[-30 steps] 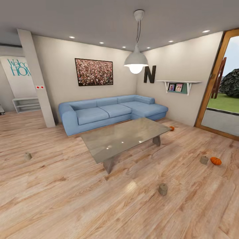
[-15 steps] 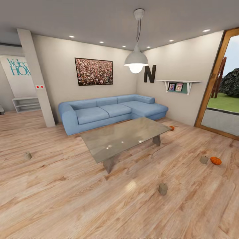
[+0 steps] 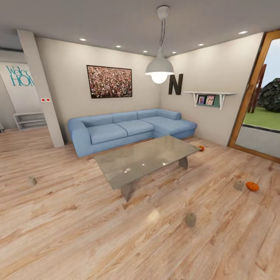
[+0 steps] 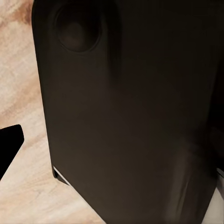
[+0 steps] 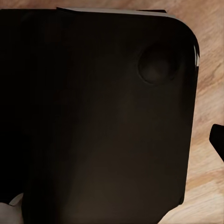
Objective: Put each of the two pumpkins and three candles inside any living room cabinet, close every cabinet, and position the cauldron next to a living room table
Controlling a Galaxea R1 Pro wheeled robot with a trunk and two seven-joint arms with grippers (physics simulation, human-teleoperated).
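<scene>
Orange pumpkins and grey candles lie loose on the wood floor; finger state of both grippers cannot be determined.

Living room: glass coffee table mid-room, blue corner sofa behind it. All on the wood floor: one candle far left, one in front of the table, one just beside a pumpkin at right; second pumpkin by the table's far right corner
</scene>
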